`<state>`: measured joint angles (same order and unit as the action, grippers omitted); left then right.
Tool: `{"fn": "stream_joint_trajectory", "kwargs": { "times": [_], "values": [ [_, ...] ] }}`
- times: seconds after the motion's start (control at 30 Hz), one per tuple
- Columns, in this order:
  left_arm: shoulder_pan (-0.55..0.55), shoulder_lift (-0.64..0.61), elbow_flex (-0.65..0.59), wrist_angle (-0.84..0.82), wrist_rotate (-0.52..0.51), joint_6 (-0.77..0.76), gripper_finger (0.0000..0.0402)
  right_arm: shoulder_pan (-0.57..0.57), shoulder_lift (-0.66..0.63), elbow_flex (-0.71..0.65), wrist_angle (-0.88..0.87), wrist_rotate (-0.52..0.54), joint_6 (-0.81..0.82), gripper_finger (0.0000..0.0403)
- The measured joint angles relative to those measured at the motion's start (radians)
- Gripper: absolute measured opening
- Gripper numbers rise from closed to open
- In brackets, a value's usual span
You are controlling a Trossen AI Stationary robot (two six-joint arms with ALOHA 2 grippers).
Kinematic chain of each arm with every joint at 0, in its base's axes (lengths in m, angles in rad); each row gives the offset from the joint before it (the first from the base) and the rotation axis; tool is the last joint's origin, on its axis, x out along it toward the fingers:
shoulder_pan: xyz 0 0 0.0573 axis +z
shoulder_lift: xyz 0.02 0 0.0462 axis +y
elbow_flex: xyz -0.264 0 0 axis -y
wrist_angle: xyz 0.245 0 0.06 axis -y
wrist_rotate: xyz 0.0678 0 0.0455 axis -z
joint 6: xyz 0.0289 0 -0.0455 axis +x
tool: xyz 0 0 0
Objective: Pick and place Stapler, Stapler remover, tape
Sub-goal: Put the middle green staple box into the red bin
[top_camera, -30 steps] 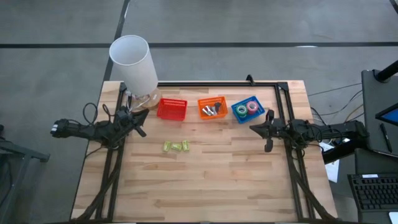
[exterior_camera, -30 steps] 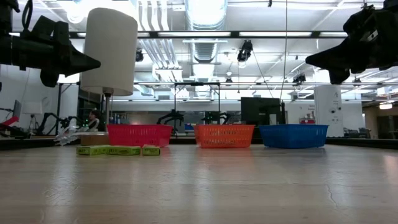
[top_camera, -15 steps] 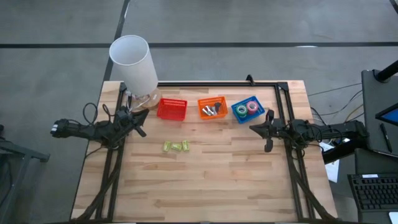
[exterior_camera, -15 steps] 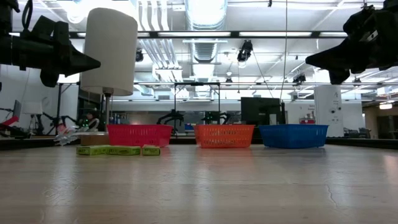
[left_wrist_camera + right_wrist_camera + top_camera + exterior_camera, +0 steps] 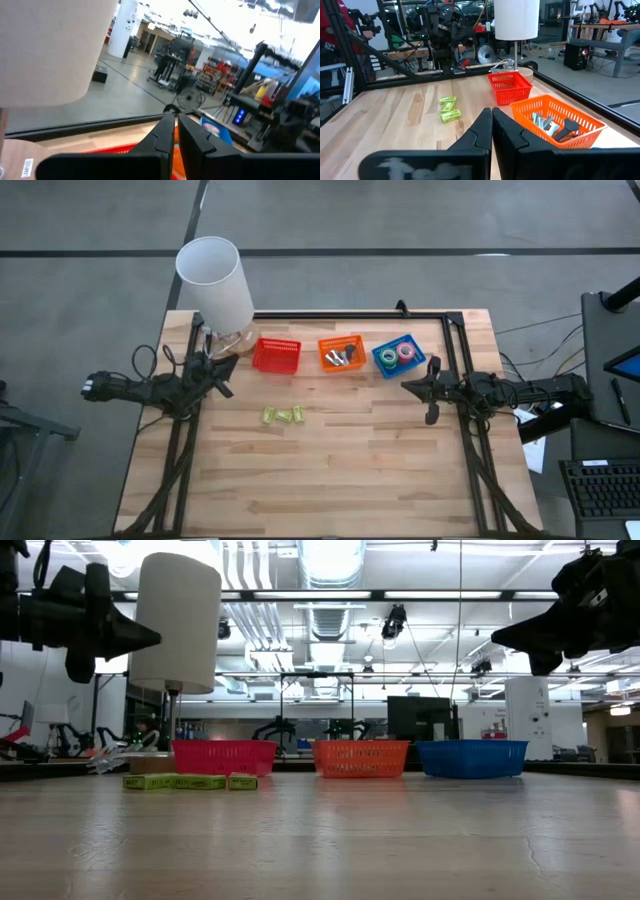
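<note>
My left gripper (image 5: 228, 370) is shut and held above the table's left edge, beside the lamp base. My right gripper (image 5: 406, 387) is also shut; it hovers near the right edge, just short of the blue basket (image 5: 399, 356). Inside that basket lie a green tape roll (image 5: 389, 357) and a pink tape roll (image 5: 405, 352); I cannot make out other rolls. The orange basket (image 5: 342, 352) holds grey and dark metal tools (image 5: 550, 122). The red basket (image 5: 277, 354) stands to its left. Small yellow-green boxes (image 5: 283, 415) lie flat on the wood.
A tall white lamp (image 5: 215, 280) stands at the table's far left corner, close to my left arm. The three baskets form a row along the far edge. A black frame rail (image 5: 350, 314) runs behind them. The near half of the table (image 5: 330, 480) is bare wood.
</note>
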<state>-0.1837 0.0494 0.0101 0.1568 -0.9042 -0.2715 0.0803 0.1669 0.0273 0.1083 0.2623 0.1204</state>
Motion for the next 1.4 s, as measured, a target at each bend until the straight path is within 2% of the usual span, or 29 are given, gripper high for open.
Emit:
{"fn": "stream_joint_trajectory", "kwargs": {
  "times": [0.23,0.33,0.4,0.43,0.5,0.57,0.67,0.87,1.0,1.23,1.4],
  "values": [
    [0.001,0.0,0.0,0.115,-0.101,0.015,0.0023,0.0,0.0,0.0,0.0,0.0,0.001,0.0008],
    [0.0,0.002,0.0,0.117,-0.089,-0.009,0.0024,0.0,0.0,0.0,0.0,0.0,0.0,0.0009],
    [0.0,0.01,0.0,0.112,-0.021,-0.116,0.0025,0.0,0.0,0.0,0.0,0.0,0.0,0.0009],
    [0.0,0.014,0.0,0.11,0.04,-0.144,0.0025,0.0,0.0,0.0,0.0,0.0,0.0,0.0009],
    [0.0,0.031,0.0,0.114,0.231,-0.142,0.0023,0.0,0.0,0.0,0.0,0.0,0.0,0.0009],
    [-0.003,0.065,0.0,0.105,0.334,-0.178,0.0021,0.0,0.0,0.0,0.0,0.0,0.0,0.0008],
    [-0.004,0.135,0.0,0.105,0.396,-0.245,0.002,0.0,0.0,0.0,0.0,0.0,0.0,0.0008],
    [-0.017,0.327,0.0,0.113,0.426,-0.324,0.0009,0.0,0.0,0.0,0.0,0.0,0.0,0.0008],
    [-0.017,0.446,0.009,0.163,0.497,-0.355,0.0007,0.0,0.0,0.0,0.0,0.0,0.0,0.0008],
    [-0.033,0.67,0.116,0.17,0.555,-0.309,0.003,0.0,0.0,0.0,0.0,0.0,0.0,0.0009],
    [-0.059,0.863,0.232,0.169,0.556,-0.249,0.0073,0.0,0.0,0.0,0.0,0.0,0.0,0.0008]
  ]
}}
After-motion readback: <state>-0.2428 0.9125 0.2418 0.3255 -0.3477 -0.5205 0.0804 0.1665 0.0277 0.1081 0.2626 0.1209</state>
